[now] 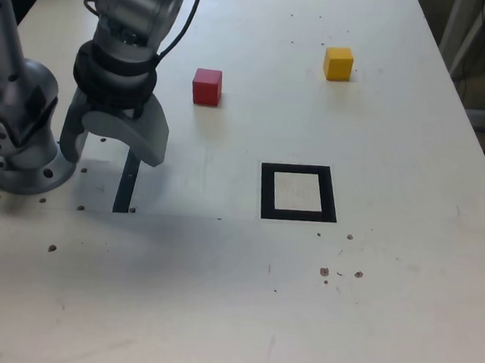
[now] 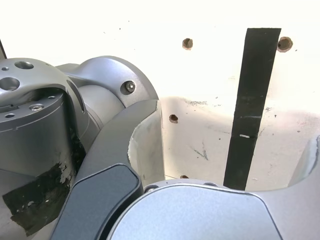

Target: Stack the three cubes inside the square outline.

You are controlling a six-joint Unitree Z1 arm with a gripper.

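Exterior view. Gripper point(image 1: 111, 146): jaws spread wide, holding nothing, hanging over the counter point(image 1: 400, 312) above a thin black strip point(image 1: 127, 185), well to the exterior view's left of the square outline point(image 1: 299, 193). Square outline: empty, pale centre bare. Red cube point(image 1: 206, 87): beyond the outline and to its left in this view, the nearest cube to the gripper. Yellow cube point(image 1: 338, 63): further beyond the outline, slightly to its right. Green cube: not in view.

Wrist view. Black strip point(image 2: 250, 107) runs between the wide jaws over the pale counter point(image 2: 200, 20); the arm's grey base point(image 2: 45, 125) fills one side. No cube, no outline.

Step, as judged: the start, nothing stacked, first pick not yet begun. Next move calls for reaching away from the strip to a cube, likely red, and centring the jaws over it.
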